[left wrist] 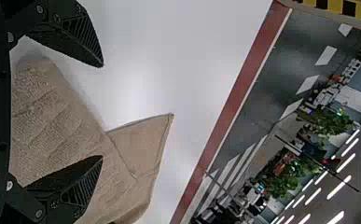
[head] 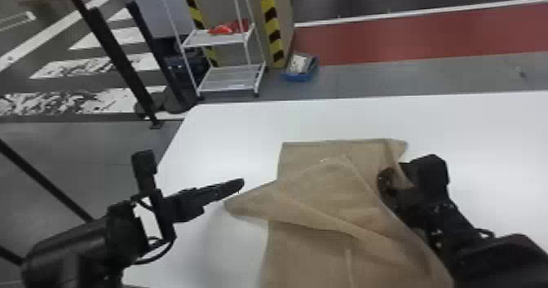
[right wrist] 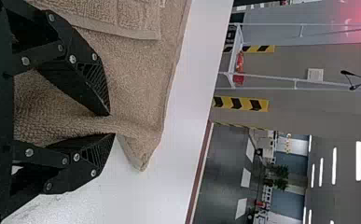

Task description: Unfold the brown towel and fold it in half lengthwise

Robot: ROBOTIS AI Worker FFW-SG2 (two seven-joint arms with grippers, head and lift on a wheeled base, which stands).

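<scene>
The brown towel [head: 314,193] lies rumpled on the white table [head: 489,136]. Our right gripper [right wrist: 112,124] pinches a ridge; our left gripper [left wrist: 102,111] is open. We expect light, limp cloth: grasp the loose corner [head: 238,205].

In the head view the towel [head: 318,209] is a plain sandy brown at lower centre, over a white bench [head: 228,140]. Both the left claw [head: 240,183], lower left, and the right claw [head: 385,181], lower right, are black; the wrist views show fine parallel ridges on their fingers. At top centre, the pillar [head: 271,22] wears yellow-and-black diagonal stripes beside a white rack [head: 232,79] with a bright red item [head: 221,29]. Just right sits a blue bin [head: 299,77]; at upper right runs a dull red band [head: 407,40]. White stripes [head: 102,65] cross dark grey at upper left.
</scene>
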